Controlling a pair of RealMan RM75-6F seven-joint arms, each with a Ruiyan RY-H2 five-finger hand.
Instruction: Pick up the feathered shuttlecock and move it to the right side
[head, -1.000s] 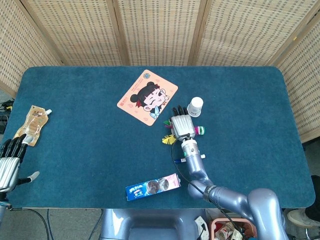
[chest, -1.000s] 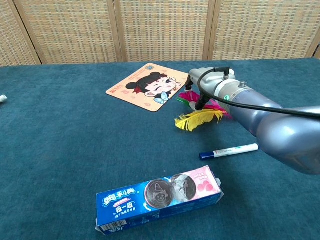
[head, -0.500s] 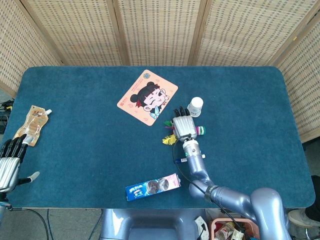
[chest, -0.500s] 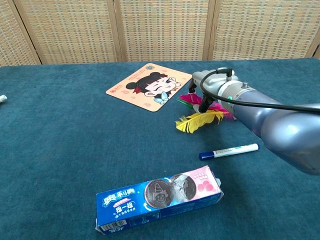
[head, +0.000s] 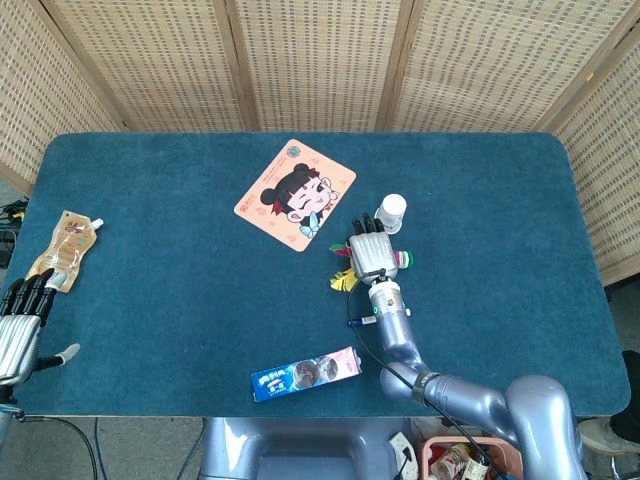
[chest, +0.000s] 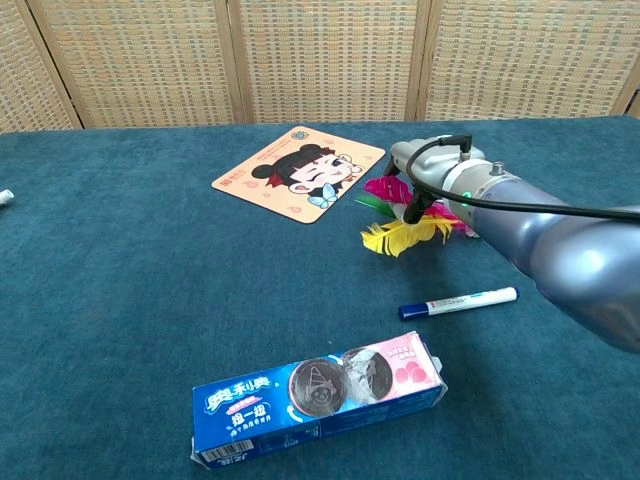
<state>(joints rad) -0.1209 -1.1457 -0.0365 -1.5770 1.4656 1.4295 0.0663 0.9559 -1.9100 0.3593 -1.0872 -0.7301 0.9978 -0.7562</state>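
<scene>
Shuttlecock (chest: 405, 228) feathers, yellow, pink and green, are seen fanning out leftward from beneath the right hand (head: 371, 257) near mid-table, beyond the cookie box (chest: 318, 399) and the blue-capped marker (chest: 458, 300), so its long axis is judged to lie roughly across the table with the base sticking out to the right of the hand. The right hand is laid flat over it, apparently to gather it for a lift, though whether it is actually gripped cannot be told. Farther off, the cartoon mat (head: 295, 194) and white cup (head: 392, 212) are left clear, and the left hand (head: 18, 325) is kept empty, fingers apart, at the table's near-left edge.
</scene>
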